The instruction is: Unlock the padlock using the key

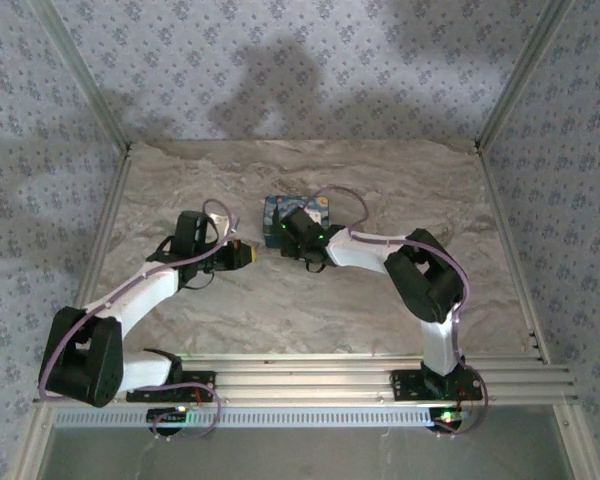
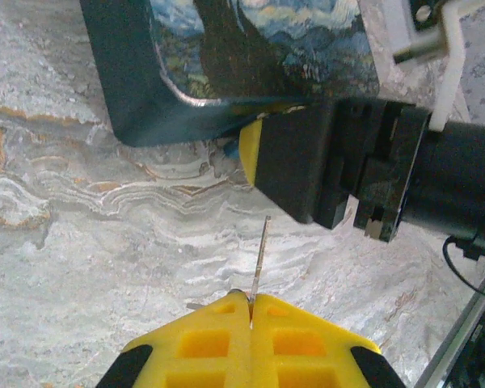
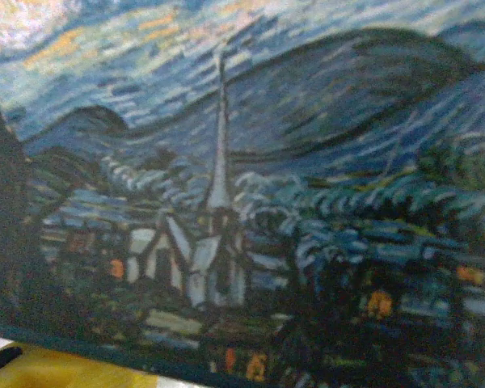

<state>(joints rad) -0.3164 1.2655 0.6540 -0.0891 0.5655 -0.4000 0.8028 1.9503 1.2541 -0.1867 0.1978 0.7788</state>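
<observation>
Currently left gripper (image 2: pixel 250 302) is pinching the key (image 2: pixel 262 249), fingers (image 2: pixel 206 343) pressed together, blade sticking out toward the right gripper (image 1: pixel 286 238), which is sitting mid-table at the near edge of the painted box (image 1: pixel 318 204); its opening: part open.

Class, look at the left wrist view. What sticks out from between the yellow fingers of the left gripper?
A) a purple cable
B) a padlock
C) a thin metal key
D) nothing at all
C: the thin blade of the key stands up from the seam where the left gripper is shut on it.
</observation>
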